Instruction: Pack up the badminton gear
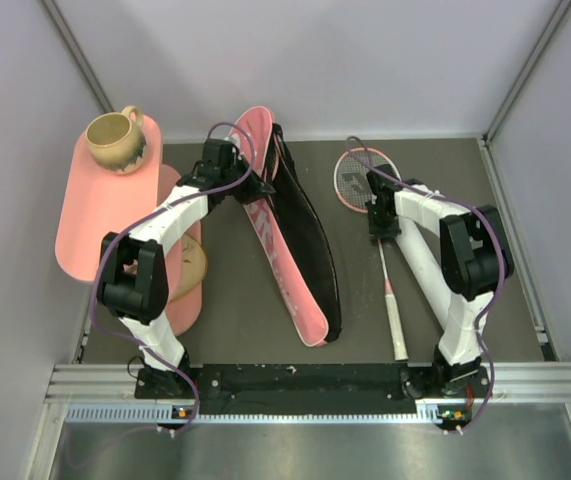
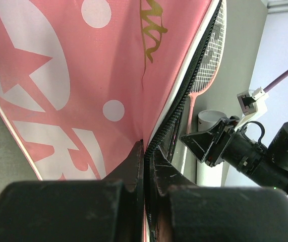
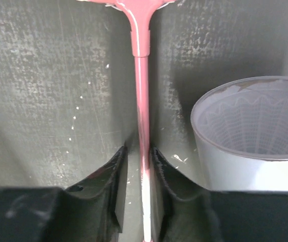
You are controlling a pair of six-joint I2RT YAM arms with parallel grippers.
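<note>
Racket [image 1: 390, 288], one visible, shaft between slightly spread right gripper [image 3: 138, 150]; left gripper [image 2: 144, 146] pinches one bag [image 2: 83, 75].

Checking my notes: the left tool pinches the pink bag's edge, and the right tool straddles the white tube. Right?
Not the tube: the right tool straddles the racket's pink shaft, per the right wrist view. The left tool does pinch the bag.

Left fingers [image 2: 130, 171] pinched shut; right fingers [image 3: 106, 179] (both arms outstretched) narrowly parted.
</note>
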